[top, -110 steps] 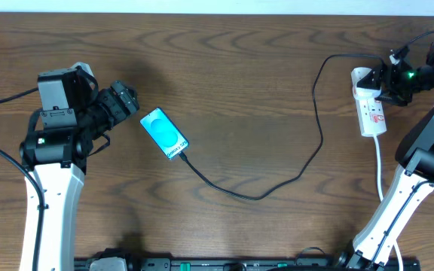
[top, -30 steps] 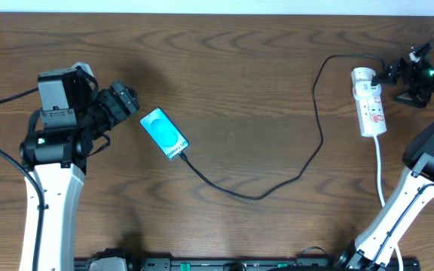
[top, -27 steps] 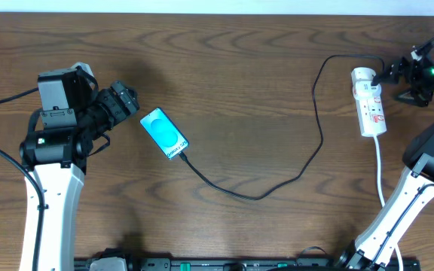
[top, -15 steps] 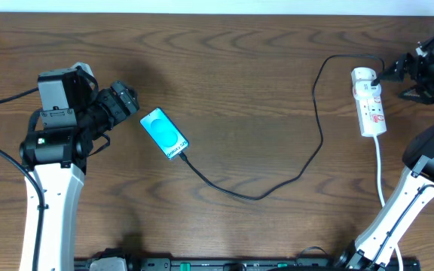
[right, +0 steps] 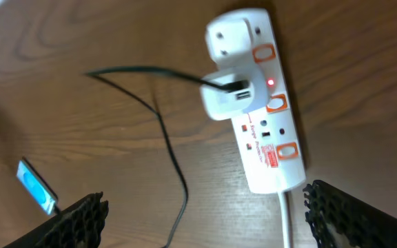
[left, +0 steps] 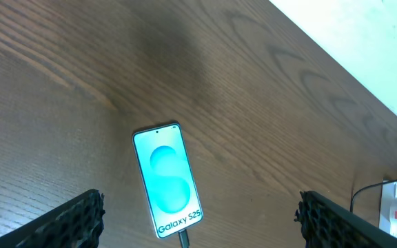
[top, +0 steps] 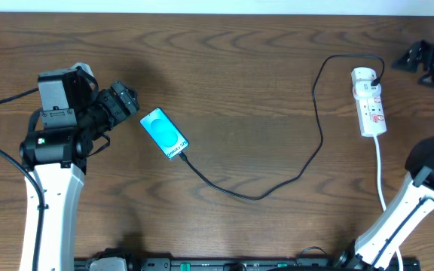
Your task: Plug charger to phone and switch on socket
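Note:
The phone [top: 164, 134] lies flat left of centre, its turquoise screen lit. The charger [top: 256, 197], a thin black cable, is plugged into the phone's lower end [left: 182, 238], loops across the table and ends at a white adapter [right: 226, 98] seated in the socket [top: 371, 105]. A small red light [right: 271, 83] glows on the socket [right: 262, 131]. My left gripper [top: 126, 102] hovers open just left of the phone [left: 167, 180], holding nothing. My right gripper [top: 417, 62] is open and empty, up and to the right of the socket, not touching it.
The socket's thick white cord [top: 380, 173] runs toward the front edge beside my right arm [top: 409, 196]. The table's far edge meets a pale wall [left: 364, 41]. Dark equipment [top: 202, 265] lines the front edge.
My right gripper has drawn back from the socket, going right and toward the far edge. Left arm, phone and cable have not moved.

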Controlling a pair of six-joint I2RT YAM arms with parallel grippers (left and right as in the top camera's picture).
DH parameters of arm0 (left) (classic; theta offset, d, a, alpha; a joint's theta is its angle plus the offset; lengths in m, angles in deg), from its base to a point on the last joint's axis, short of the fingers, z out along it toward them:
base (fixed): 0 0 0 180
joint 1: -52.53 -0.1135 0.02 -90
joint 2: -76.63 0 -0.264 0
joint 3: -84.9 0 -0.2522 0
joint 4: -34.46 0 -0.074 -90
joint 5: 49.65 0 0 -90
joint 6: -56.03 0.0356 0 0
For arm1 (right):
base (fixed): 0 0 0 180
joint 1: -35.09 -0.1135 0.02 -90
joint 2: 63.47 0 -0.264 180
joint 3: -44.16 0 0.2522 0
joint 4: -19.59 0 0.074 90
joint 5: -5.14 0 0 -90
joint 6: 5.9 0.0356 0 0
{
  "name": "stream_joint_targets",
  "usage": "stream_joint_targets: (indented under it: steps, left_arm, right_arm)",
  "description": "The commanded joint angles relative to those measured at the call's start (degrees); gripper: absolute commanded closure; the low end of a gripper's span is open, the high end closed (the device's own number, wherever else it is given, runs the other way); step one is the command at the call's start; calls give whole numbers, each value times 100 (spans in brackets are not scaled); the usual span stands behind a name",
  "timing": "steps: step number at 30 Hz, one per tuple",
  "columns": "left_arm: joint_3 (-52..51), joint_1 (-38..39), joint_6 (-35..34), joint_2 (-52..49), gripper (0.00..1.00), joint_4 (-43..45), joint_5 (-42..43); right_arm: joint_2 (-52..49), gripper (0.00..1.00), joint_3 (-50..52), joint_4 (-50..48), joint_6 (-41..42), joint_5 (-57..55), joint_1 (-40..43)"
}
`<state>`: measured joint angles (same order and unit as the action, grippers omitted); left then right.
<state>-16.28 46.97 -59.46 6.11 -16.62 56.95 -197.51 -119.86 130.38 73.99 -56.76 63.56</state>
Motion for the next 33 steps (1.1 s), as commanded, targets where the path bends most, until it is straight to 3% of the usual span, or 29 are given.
stream_joint_targets:
  steps: [1, 12, 25, 33]
  left_arm:
    - [0, -20, -2, -22, 9, -20, 46]
    - [0, -20, 323, -20, 9, -20, 24]
    - [55, -17, 706, 92, 10, -334, -667]
    - [55, -13, 793, 542, 9, -457, -1292]
  right_arm:
    - [881, 8, -125, -15, 275, -459, -310]
    - [2063, 7, -125, -116, 1193, -2339, -1633]
    - [2133, 8, -122, -81, 2258, -4393, -3368]
    - [2133, 7, -122, -243, 2288, -4599, -4070]
